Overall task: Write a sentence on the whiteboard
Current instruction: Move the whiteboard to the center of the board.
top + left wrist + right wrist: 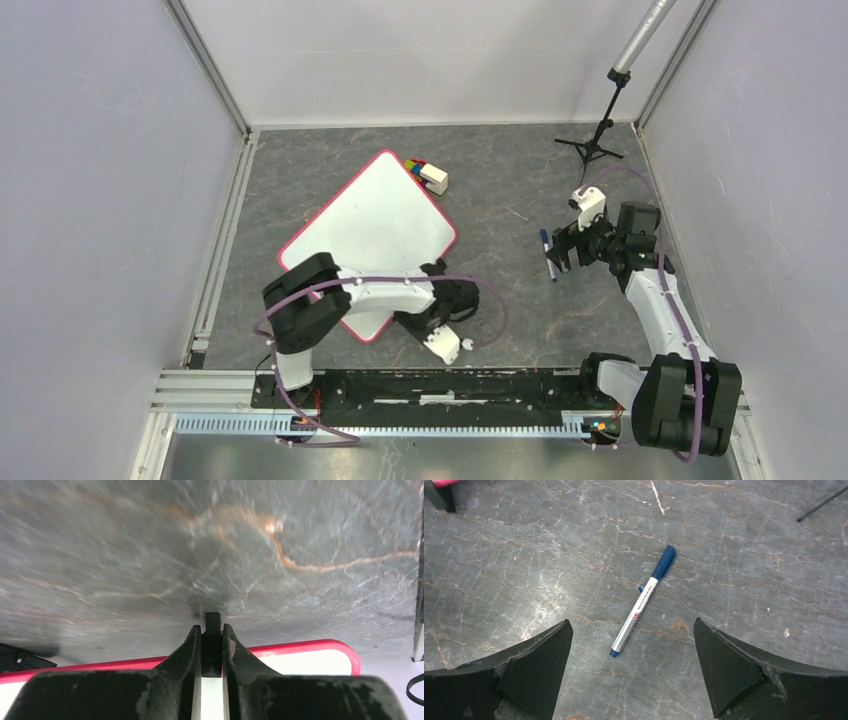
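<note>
The whiteboard lies turned like a diamond on the grey table, white with a pink-red rim. Its visible face is plain white, and no sentence is written on it yet. My left gripper reaches across the board's lower right edge and is shut on a small black clip at the rim. A blue-capped marker lies flat on the table to the right of the board. My right gripper hovers over it with jaws wide open, one finger on either side, not touching it.
A small white block with coloured pieces sits by the board's far corner. A black tripod stand is at the back right. The metal rail with the arm bases runs along the near edge, and walls enclose three sides.
</note>
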`<action>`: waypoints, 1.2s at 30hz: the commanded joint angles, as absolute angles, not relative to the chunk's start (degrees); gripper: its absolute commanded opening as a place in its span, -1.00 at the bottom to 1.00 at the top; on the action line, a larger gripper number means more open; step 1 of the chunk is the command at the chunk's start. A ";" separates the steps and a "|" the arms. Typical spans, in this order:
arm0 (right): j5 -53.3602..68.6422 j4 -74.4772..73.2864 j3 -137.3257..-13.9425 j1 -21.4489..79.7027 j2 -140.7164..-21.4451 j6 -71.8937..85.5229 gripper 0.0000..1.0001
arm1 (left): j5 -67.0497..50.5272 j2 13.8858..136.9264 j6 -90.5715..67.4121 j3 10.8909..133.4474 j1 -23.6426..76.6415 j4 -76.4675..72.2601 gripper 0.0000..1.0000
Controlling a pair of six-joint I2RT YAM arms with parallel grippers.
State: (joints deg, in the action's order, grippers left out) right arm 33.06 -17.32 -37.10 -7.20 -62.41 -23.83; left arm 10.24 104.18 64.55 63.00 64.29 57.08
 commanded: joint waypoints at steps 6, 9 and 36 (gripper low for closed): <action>36.76 -20.64 -41.42 -12.16 -60.87 -25.41 0.95 | 13.38 113.16 59.06 77.20 73.77 59.23 -0.95; 37.64 -22.20 -42.31 -13.96 -61.17 -26.24 0.95 | 12.82 115.68 58.88 81.92 75.82 60.45 -0.95; 35.35 -26.51 -41.24 -19.70 -64.09 -30.51 0.95 | 4.27 113.12 51.77 94.48 82.70 68.39 0.49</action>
State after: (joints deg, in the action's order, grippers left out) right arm 37.41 -27.97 -42.15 -19.62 -63.37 -30.96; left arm 8.19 119.52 56.21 92.09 82.37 66.30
